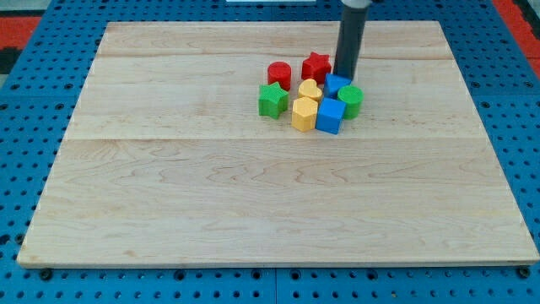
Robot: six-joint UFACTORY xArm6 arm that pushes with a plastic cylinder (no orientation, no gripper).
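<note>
My tip [345, 76] comes down from the view's top and ends at the top edge of a blue block [337, 84], just right of the red star [316, 65]. Several blocks are packed together here. A red cylinder [279, 73] is at the left, with a green star [272, 99] below it. A yellow heart [310, 89] lies in the middle, above a yellow hexagon [304, 114]. A blue cube [330, 116] stands beside the hexagon. To the right of the cube is a green cylinder [351, 100].
The blocks rest on a light wooden board [211, 186], which lies on a blue perforated table [25, 127].
</note>
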